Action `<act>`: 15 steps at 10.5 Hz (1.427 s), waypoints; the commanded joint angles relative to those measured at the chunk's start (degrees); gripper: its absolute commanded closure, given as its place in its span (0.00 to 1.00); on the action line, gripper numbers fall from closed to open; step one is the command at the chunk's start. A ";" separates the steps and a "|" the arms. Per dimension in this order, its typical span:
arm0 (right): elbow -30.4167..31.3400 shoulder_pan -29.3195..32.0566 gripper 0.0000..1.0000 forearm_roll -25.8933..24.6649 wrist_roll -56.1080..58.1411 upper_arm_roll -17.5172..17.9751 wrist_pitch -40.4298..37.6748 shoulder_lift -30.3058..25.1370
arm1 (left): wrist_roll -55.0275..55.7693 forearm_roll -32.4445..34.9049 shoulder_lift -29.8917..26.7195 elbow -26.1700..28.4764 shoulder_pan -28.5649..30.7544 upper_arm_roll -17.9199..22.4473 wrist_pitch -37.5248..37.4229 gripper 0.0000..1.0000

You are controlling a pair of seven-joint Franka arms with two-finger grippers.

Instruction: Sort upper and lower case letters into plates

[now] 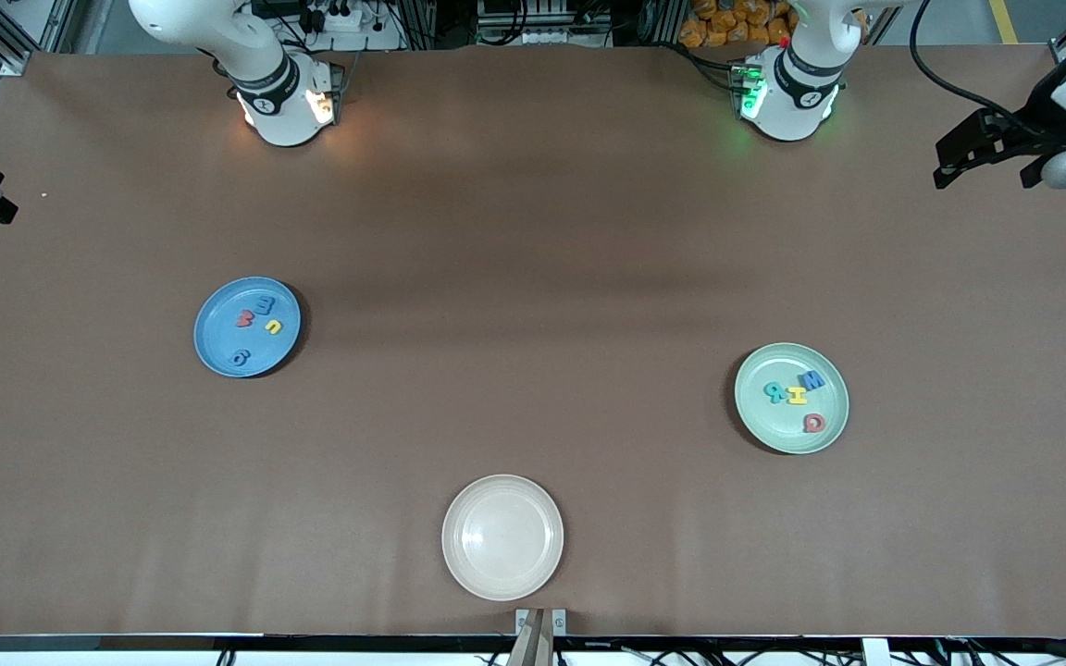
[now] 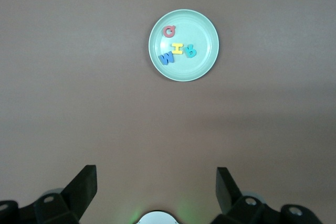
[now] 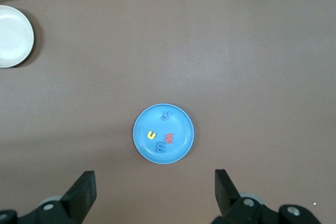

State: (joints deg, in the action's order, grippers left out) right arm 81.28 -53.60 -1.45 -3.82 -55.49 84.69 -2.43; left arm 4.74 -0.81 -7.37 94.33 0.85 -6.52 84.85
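Front view is showing my brown counter (image 1: 533,231) with three plates on it. My blue plate (image 1: 247,326) is sitting toward my right arm's end, holding four small letters: a red letter (image 1: 244,320), a yellow letter (image 1: 273,326) touching or just beside it, a blue letter (image 1: 265,303) farther from the front camera, and another blue letter (image 1: 239,357) nearer to that camera. I am not making out for sure which case they are.

My mint green plate (image 1: 791,398) is lying toward my left arm's end, a little nearer to the front camera than the blue one. In it I am seeing a blue W (image 1: 811,379), a yellow H (image 1: 797,396), a teal R (image 1: 775,392) just beside the H, and a red Q (image 1: 813,423) nearest the camera.

A cream-white plate (image 1: 502,536) is resting between the two, closest to the front camera.

Both my arms are raised, the left one moving slowly. My left tool (image 2: 156,187) is hanging high over bare counter with its fingers (image 2: 84,184) spread wide apart, gripping nothing, the mint plate in its wrist view. My right tool (image 3: 155,190) is likewise hanging over bare counter with its fingers (image 3: 84,190) wide apart, carrying nothing, the blue plate showing in its wrist view.
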 commanded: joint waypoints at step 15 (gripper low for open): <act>3.01 1.48 0.00 2.68 2.39 -0.59 0.47 3.92 | -0.61 1.87 5.61 -5.30 -4.02 1.69 -0.92 0.00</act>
State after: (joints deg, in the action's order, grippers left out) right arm 83.88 -52.99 -0.02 -3.31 -55.96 84.89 1.28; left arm 4.74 -0.21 -2.18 90.35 -2.20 -5.64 84.90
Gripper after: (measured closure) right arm 0.000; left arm 0.000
